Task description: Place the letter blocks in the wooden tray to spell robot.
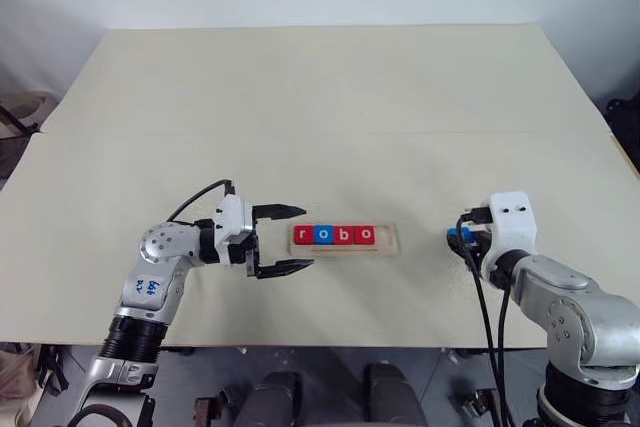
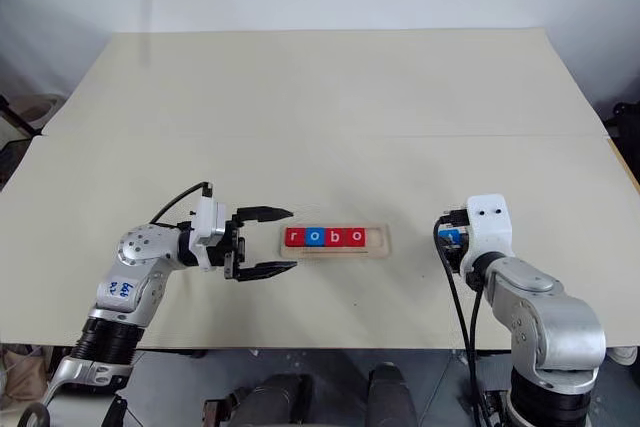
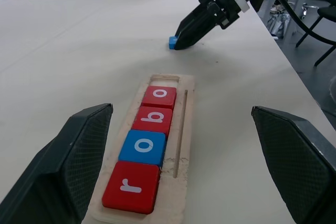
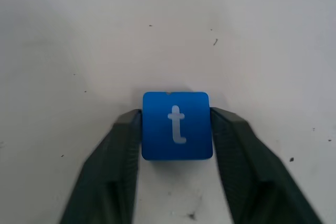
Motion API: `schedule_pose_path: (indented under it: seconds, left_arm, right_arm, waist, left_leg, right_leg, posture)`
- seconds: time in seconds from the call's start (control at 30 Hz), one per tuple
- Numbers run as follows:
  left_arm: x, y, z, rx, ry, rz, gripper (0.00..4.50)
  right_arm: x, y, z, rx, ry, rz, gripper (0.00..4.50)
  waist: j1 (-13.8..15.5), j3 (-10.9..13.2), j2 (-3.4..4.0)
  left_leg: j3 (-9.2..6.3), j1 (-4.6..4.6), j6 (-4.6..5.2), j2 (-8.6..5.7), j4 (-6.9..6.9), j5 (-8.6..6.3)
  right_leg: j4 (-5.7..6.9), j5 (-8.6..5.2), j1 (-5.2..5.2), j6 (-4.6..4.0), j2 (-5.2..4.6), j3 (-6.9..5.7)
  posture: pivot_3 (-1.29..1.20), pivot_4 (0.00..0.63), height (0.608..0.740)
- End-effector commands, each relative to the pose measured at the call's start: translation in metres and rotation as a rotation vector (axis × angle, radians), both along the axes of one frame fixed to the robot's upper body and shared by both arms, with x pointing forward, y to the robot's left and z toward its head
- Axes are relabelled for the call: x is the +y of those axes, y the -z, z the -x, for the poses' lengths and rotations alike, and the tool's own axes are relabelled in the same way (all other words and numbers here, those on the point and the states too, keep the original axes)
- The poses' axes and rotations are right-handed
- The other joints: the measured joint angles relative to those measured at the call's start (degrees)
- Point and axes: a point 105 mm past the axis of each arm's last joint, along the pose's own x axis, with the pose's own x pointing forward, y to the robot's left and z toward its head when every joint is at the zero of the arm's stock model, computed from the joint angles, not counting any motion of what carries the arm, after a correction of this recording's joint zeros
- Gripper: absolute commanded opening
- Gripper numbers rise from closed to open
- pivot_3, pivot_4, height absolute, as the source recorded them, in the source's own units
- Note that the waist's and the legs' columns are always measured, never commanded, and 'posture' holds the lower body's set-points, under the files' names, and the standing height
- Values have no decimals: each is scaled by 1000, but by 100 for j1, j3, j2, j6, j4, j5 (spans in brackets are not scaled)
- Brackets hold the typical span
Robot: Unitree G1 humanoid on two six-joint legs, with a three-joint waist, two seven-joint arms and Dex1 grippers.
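Right tool (image 4: 176, 129) flanks blue t block (image 4: 177, 125) (letter readable up close).

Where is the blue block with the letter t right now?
The blue t block lies on the table on the robot's right, between the fingers of the right gripper, well apart from the wooden tray holding r, o, b, o.

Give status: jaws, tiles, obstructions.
Left gripper jaws open beside narrow pale wooden tray. Right gripper jaws flank blue square "t" tile on table. Tray reads r-o-b-o, last slot free. Path clear.
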Motion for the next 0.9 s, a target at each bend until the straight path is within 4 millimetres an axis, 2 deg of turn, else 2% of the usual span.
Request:
schedule_pose_path:
  seconds: [0.03, 0.13, 0.2, 0.27, 0.43, 0.53, 0.63, 0.77, 0.9]
  left_arm:
    - [-1, -8, 1, -30, 16, 7, 4500]
    - [0, -8, 1, -31, 11, 6, 4500]
    - [1, -8, 2, -30, 6, 6, 4500]
    - [1, -7, 2, -28, 2, 5, 4500]
    - [2, -8, 2, -32, -11, 7, 4500]
    - [3, -9, 2, -37, -18, 7, 4500]
    - [4, -9, 2, -42, -22, 6, 4500]
    - [5, -10, 2, -47, -30, 6, 4500]
    - [6, -11, 3, -50, -34, 5, 4500]
  right_arm:
    - [-1, -20, -1, -86, -20, 11, 3565]
    - [-8, -32, -6, -108, -92, 29, 4489]
    - [-19, -45, -10, -146, -141, 65, 4489]
    - [-24, -49, -10, -140, -241, 54, 4489]
    - [-43, -46, 2, -181, -566, 119, 4489]
    - [-60, -47, 8, -271, -666, 130, 4489]
    - [-75, -37, 21, -295, -809, 216, 4489]
    - [-85, -29, 26, -272, -888, 232, 4489]
    - [-91, -27, 22, -258, -909, 238, 4489]
  waist:
    - [0, 0, 0]
    - [-4, 1, 2]
    - [5, 2, 2]
    - [7, 1, 1]
    - [43, 4, -5]
    - [42, 5, -8]
    - [39, 5, -7]
    - [2, 6, -7]
    - [-9, 5, -7]
  left_leg:
    - [0, 0, 0, 0, 0, 0]
    - [1, 0, 0, 0, -2, 0]
    - [2, -1, 1, -3, -1, 0]
    - [2, 0, 3, -2, -2, -1]
    - [5, 0, 8, -2, -3, -4]
    - [13, 2, 11, 0, 2, -6]
    - [16, 7, 10, 2, 1, -6]
    - [17, 9, 10, 5, 2, -5]
    - [18, 10, 10, 8, 1, -5]
  right_leg:
    - [0, 0, 0, 0, 0, 0]
    - [0, 0, 0, 0, 0, 0]
    - [-6, 0, 0, 0, -3, 0]
    - [-22, 0, 3, 0, -1, -2]
    - [-23, 1, 13, 2, -2, -8]
    - [-32, 4, 20, 7, -2, -8]
    - [-43, 4, 21, 7, 0, -8]
    - [-46, 4, 22, 7, 1, -8]
    - [-47, 4, 22, 7, 2, -8]
  posture:
    - [0, 150, 740]
    - [0, 150, 740]
    - [0, 150, 740]
    - [0, 150, 740]
    - [0, 150, 740]
    - [0, 150, 740]
    - [0, 150, 740]
    - [0, 150, 740]
    - [0, 150, 740]
